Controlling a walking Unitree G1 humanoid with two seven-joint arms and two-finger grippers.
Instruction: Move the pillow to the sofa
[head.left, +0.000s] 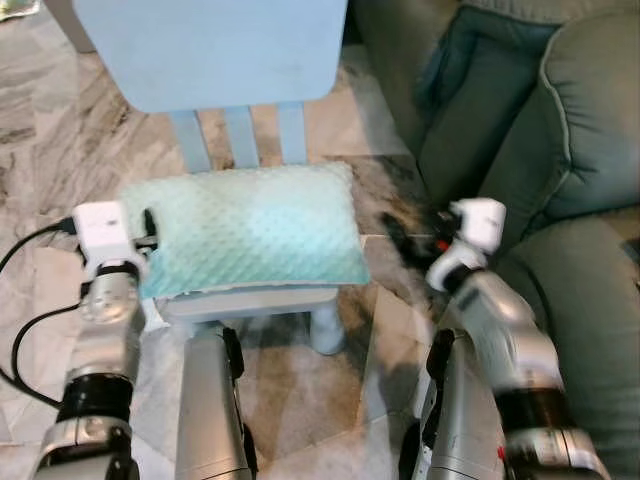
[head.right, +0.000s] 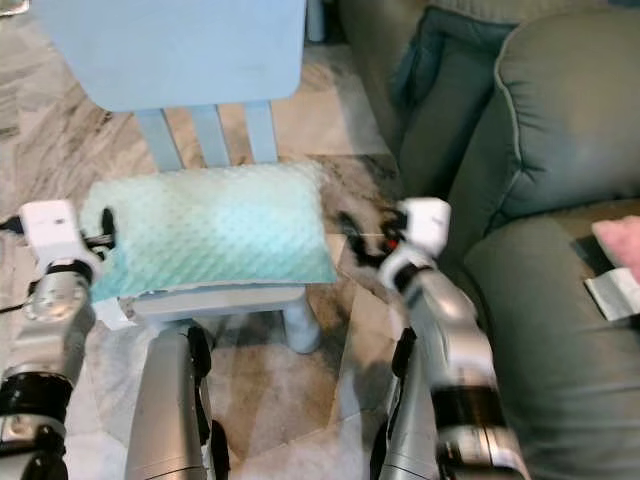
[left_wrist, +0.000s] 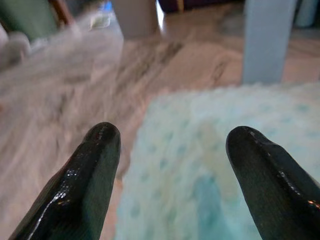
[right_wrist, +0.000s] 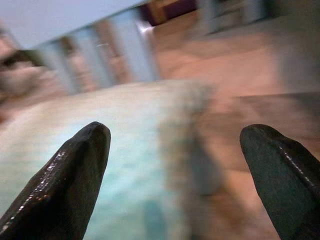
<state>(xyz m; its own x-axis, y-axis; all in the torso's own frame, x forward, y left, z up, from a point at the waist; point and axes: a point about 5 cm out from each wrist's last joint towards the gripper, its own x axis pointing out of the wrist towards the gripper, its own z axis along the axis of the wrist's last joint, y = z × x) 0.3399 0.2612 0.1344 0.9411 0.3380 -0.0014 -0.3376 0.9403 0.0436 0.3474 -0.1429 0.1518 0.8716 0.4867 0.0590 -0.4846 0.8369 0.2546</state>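
Note:
A mint-green dotted pillow (head.left: 250, 228) lies flat on the seat of a small pale-blue chair (head.left: 255, 300) in front of me. My left gripper (head.left: 148, 232) is at the pillow's left edge, open, with its fingers (left_wrist: 90, 175) straddling that edge. My right gripper (head.left: 400, 238) hovers open just off the pillow's right edge, over the floor, blurred. The right wrist view has the pillow (right_wrist: 115, 150) between and beyond the spread fingertips. The grey-green sofa (head.left: 570, 300) stands to the right.
The chair's backrest (head.left: 210, 50) rises behind the pillow. A dark teal cushion (head.left: 480, 90) leans in the sofa corner. A pink thing (head.right: 618, 240) and a white paper (head.right: 612, 292) lie on the sofa seat. Marble floor (head.left: 60, 150) surrounds the chair.

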